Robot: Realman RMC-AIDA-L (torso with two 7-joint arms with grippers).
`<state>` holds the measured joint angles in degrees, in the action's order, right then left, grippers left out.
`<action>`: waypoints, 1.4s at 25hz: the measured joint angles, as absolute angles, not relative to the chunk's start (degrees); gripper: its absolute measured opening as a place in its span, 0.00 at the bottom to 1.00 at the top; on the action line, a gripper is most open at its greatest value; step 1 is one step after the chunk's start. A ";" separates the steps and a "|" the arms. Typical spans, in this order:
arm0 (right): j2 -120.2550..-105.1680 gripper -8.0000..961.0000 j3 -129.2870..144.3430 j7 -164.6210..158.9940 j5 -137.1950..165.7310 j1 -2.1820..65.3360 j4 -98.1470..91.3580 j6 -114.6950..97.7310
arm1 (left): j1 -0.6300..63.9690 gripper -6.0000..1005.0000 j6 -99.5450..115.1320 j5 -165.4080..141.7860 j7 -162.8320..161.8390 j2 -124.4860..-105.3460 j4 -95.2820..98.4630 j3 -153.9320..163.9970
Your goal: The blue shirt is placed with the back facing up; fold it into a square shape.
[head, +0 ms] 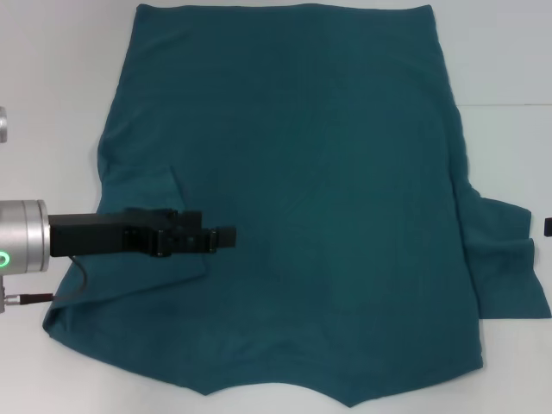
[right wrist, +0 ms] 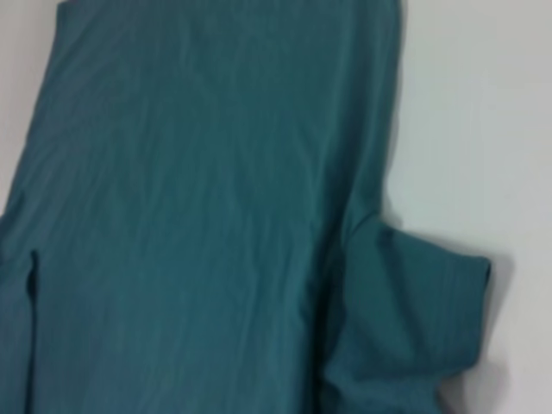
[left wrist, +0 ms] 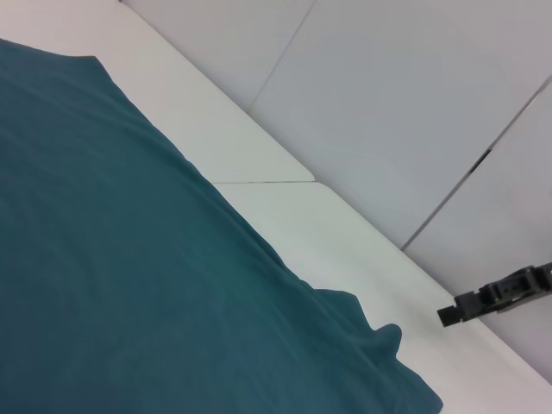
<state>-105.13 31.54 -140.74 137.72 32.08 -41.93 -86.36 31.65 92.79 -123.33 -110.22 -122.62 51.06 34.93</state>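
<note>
Left pincer [head: 226,237] over blue shirt [head: 328,172]

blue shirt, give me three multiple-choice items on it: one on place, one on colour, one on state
1. Where is the left gripper?
A. over the blue shirt
B. beside it, on the white table
C. out of view

2. What colour is the side facing up?
A. white with lettering
B. plain dark teal
C. red

3. How does the shirt lie?
A. folded into a square
B. rolled up
C. body spread flat, right sleeve sticking out

Answers: 1 A, the arm reaches over the cloth from the left. 2 B, no print shows. 3 C, the head view shows only the left sleeve folded in.
</note>
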 joint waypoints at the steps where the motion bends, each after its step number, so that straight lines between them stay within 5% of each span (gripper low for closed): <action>1: -105.24 0.81 31.79 -140.42 137.73 32.10 -41.54 -85.77 | 31.63 0.96 92.69 -123.33 -110.22 -122.67 51.06 34.91; 15: -107.77 0.80 34.19 -139.04 137.82 32.97 -39.58 -77.60 | 31.48 0.96 91.26 -123.30 -110.21 -122.94 51.06 34.80; 35: -108.35 0.79 34.67 -141.33 141.06 36.53 -34.58 -73.21 | 30.97 0.96 90.05 -123.31 -110.21 -123.05 51.06 34.97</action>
